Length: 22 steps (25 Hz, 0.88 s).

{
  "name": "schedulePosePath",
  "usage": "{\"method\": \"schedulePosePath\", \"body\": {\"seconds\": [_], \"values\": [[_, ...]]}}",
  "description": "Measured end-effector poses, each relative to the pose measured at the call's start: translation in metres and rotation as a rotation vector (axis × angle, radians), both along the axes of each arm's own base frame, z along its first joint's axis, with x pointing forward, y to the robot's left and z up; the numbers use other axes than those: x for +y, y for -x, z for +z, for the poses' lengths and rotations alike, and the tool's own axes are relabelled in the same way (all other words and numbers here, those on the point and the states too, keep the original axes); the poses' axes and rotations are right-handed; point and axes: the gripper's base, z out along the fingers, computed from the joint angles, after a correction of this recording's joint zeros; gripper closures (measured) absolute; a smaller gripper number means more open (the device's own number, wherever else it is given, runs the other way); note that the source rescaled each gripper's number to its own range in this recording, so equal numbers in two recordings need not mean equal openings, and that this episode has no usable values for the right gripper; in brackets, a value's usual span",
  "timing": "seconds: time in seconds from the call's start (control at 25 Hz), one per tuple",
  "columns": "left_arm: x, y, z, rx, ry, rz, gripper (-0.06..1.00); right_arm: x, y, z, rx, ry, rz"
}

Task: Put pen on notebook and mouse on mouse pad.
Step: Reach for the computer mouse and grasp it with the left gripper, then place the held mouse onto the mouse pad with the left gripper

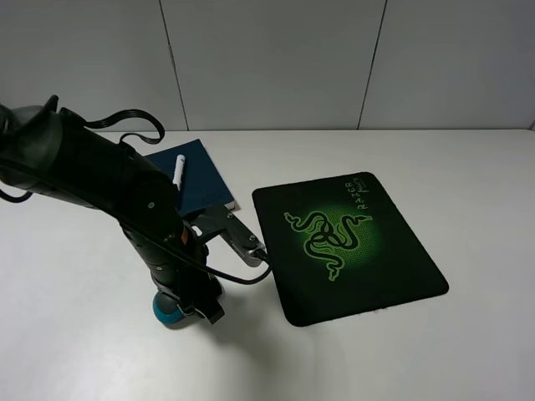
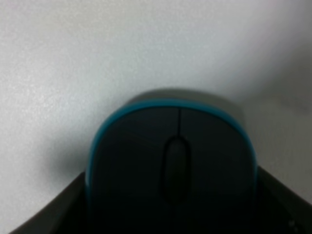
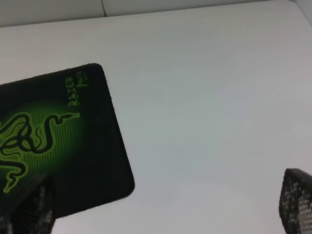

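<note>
The mouse [image 2: 170,161], dark grey on top with a teal rim, fills the left wrist view. The left gripper [image 2: 170,200] sits around it, a dark finger [image 2: 53,209] pressed against each side. From above only the mouse's teal edge [image 1: 170,314] peeks out under the left gripper [image 1: 185,307], on the white table to the left of the mouse pad [image 1: 347,242]. The white pen [image 1: 178,170] lies on the dark blue notebook [image 1: 201,184] behind the arm. The right gripper [image 3: 163,214] is open and holds nothing. It hovers high up, well away from the mouse pad [image 3: 58,126].
The left arm's bulky black body [image 1: 92,171] and its cable [image 1: 242,276] hang over the table's left half, partly covering the notebook. A metal bracket [image 1: 236,234] on the arm juts toward the mouse pad. Bare white table [image 1: 468,175] surrounds the pad; a grey wall stands behind.
</note>
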Motion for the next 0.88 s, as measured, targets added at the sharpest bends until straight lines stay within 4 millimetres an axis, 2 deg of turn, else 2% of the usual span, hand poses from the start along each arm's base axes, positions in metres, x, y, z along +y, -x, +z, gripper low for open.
{"method": "schedulePosePath", "body": {"seconds": [0.56,0.88], "values": [[0.0,0.0,0.001,0.006,-0.007,0.001,0.43,0.0,0.0,0.0,0.0,0.0,0.0],[-0.003,-0.006,0.016,0.078,-0.091,0.019,0.43,0.0,0.0,0.0,0.0,0.0,0.0]]}}
